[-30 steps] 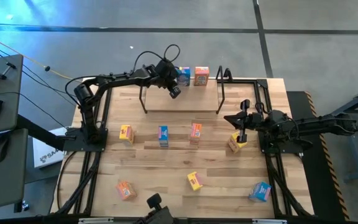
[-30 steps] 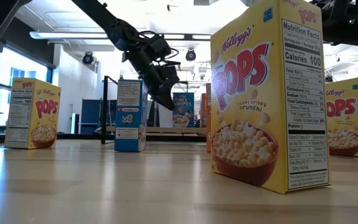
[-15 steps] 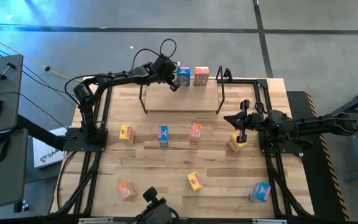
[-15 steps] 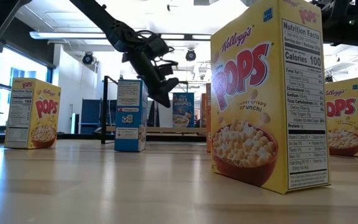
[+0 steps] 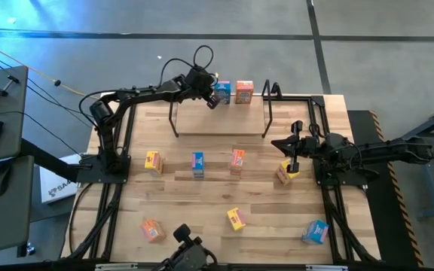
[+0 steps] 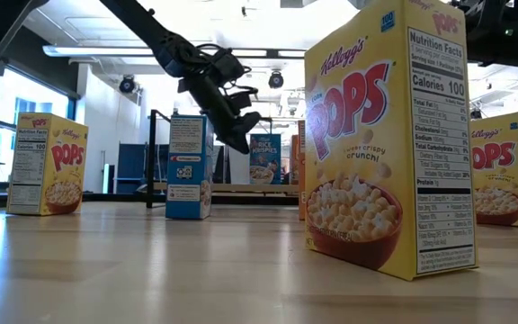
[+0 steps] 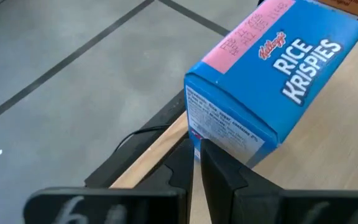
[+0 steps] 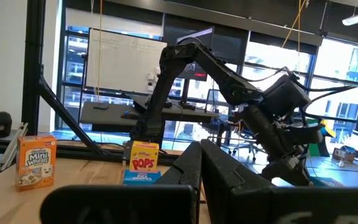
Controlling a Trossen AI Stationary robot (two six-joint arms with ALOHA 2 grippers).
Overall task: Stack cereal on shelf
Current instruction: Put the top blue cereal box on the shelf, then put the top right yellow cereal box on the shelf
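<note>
The shelf (image 5: 218, 124) stands at the table's far middle. A blue Rice Krispies cereal box (image 5: 222, 92) and an orange cereal box (image 5: 244, 91) stand upright on its board (image 7: 328, 143). My left gripper (image 5: 212, 102) is shut and slants down, its tips at the blue box (image 7: 260, 87), by the lower corner of the box's narrow side. Several more cereal boxes stand on the table, among them a yellow one (image 5: 153, 161), a blue one (image 5: 198, 163) and an orange one (image 5: 237, 160). My right gripper (image 5: 292, 162) waits shut above the table's right side, over a yellow box (image 5: 285, 173). My left gripper's shut fingertips (image 7: 197, 155) stand at the lower corner of the blue box's narrow side (image 7: 194, 134), slanting down from the table's left. I cannot tell whether they touch it. The box stands on the shelf board.
More boxes stand near the table's front: yellow (image 5: 236, 218), orange (image 5: 152, 229), blue (image 5: 316, 231). A large-looking yellow Pops box (image 6: 385, 135) fills the low view's right. The shelf's black upright loops (image 5: 270, 90) rise at its ends. Bare wood lies between the box rows.
My left gripper has moved toward the table's far edge and a little up, closing on the blue box on the shelf, and its wrist has tipped up. It stays shut. The boxes have kept their places.
</note>
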